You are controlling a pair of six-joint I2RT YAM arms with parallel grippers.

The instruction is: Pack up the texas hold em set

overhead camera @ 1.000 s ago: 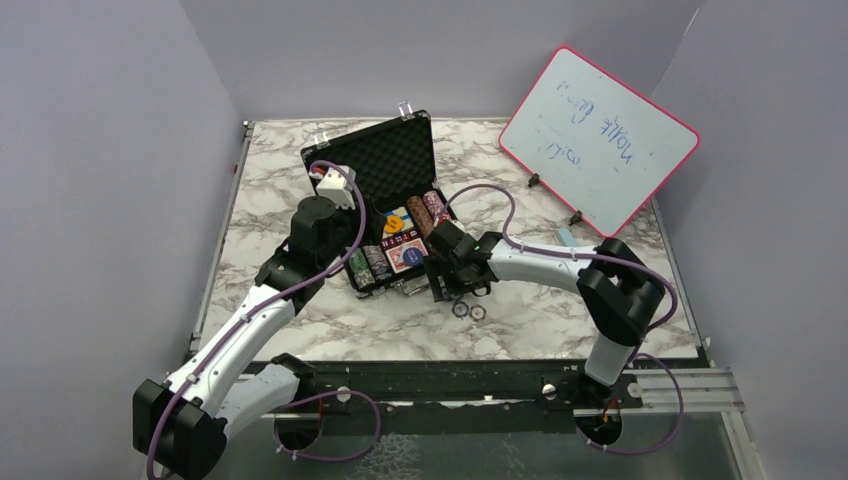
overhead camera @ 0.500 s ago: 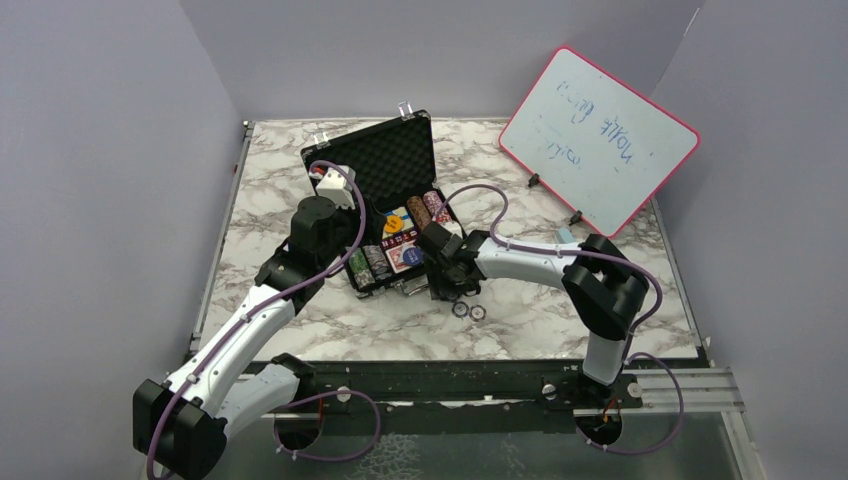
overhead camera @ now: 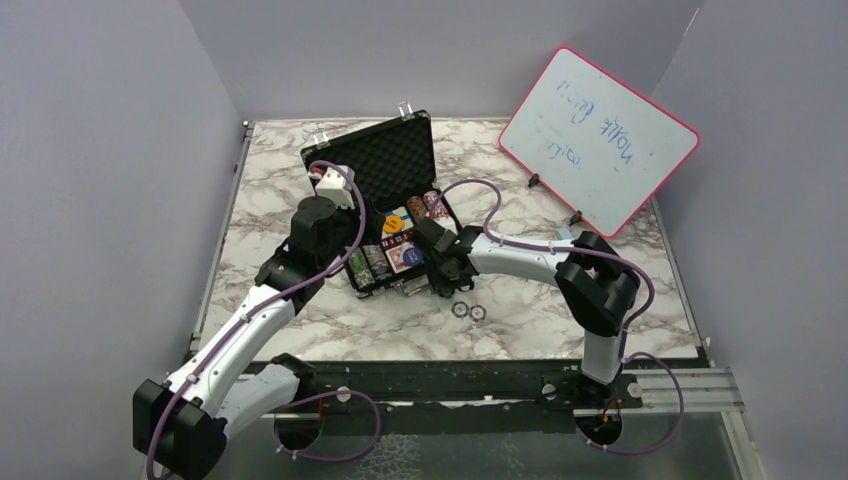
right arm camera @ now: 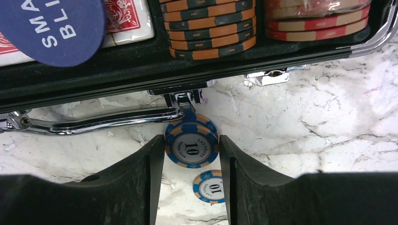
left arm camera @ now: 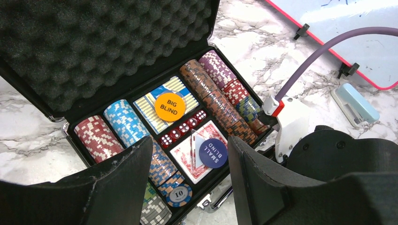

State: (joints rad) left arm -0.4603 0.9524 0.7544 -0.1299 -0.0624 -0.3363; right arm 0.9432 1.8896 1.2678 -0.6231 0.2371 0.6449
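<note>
From above, the open briefcase (overhead camera: 385,160) sits mid-counter (overhead camera: 560,330). The right end effector (overhead camera: 441,280) is at its near edge, with loose chips (overhead camera: 460,309) just nearer; its grip can't be read here.

In the left wrist view, the left end effector (left arm camera: 188,146) is spread wide and empty above the chip rows (left arm camera: 220,101). Its fingers hide the nearest slots.

In the right wrist view, the right end effector pinches a blue 10 chip (right arm camera: 191,146) by the rim, beside the silver handle (right arm camera: 94,123). It should lift clear of the handle and the near wall before moving over the case. No free slot shows here.

Black briefcase (right arm camera: 141,70); orange button (left arm camera: 169,107); red-backed deck (right arm camera: 126,18); blue-and-orange chip (right arm camera: 191,149) (white centre); grey-veined marble table (overhead camera: 560,330); pink-framed whiteboard (overhead camera: 600,135).
</note>
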